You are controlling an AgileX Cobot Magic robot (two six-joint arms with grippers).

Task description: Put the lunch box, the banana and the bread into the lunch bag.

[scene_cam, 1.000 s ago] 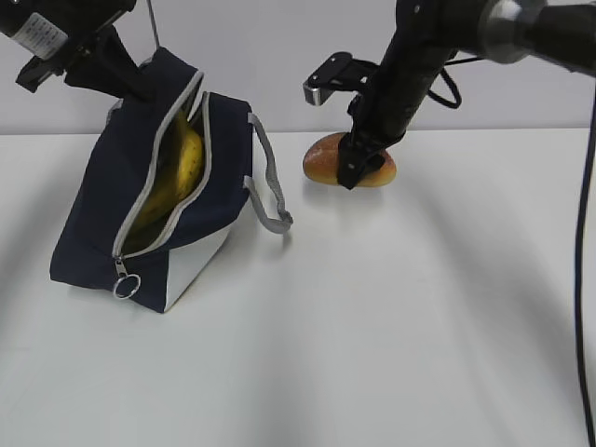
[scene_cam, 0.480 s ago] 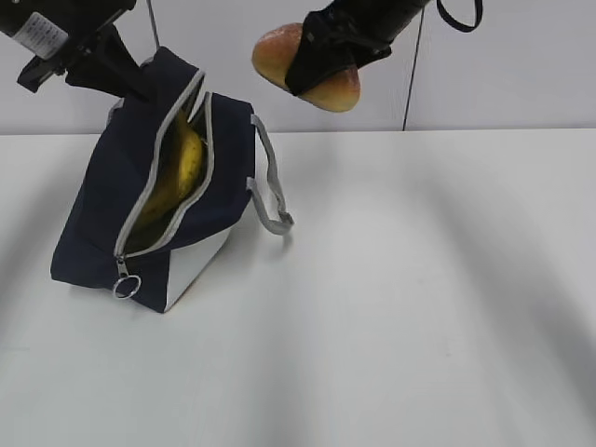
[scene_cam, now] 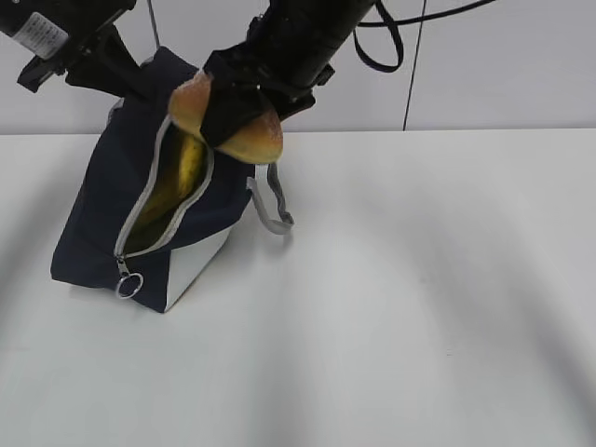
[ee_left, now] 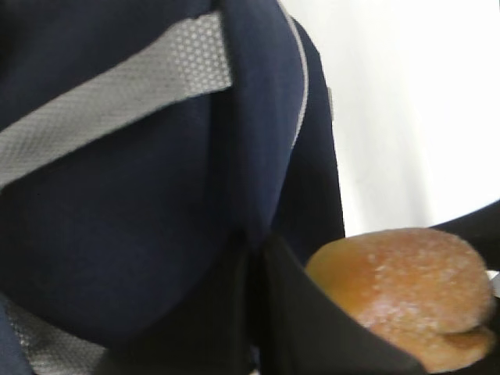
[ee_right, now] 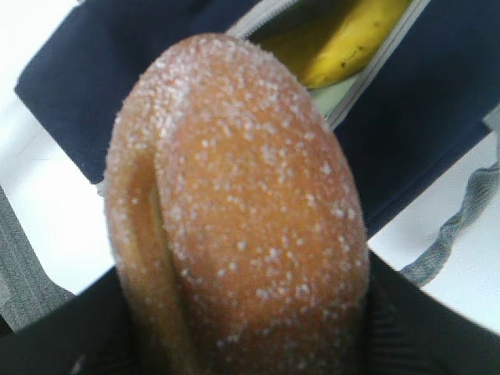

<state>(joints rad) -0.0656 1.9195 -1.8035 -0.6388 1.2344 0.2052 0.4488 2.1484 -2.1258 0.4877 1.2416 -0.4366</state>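
Since a second ago the bread [scene_cam: 228, 116] has been lifted off the white table [scene_cam: 419, 298] and carried, clamped in the right gripper [scene_cam: 233, 112], over the lunch bag [scene_cam: 149, 214]. Bag fabric is pinched by the closed left gripper [scene_cam: 130, 84]. The banana [scene_cam: 182, 172] is already inside; the lunch box can't be seen. Plain wall behind.

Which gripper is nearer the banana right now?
Right. The right gripper holds the bread just above the bag's open zipper, close over the banana. The left gripper pinches the lunch bag top, farther back.

Matt cloth lunch bag [scene_cam: 102, 209] — sugar-rough bread [ee_right: 242, 219]
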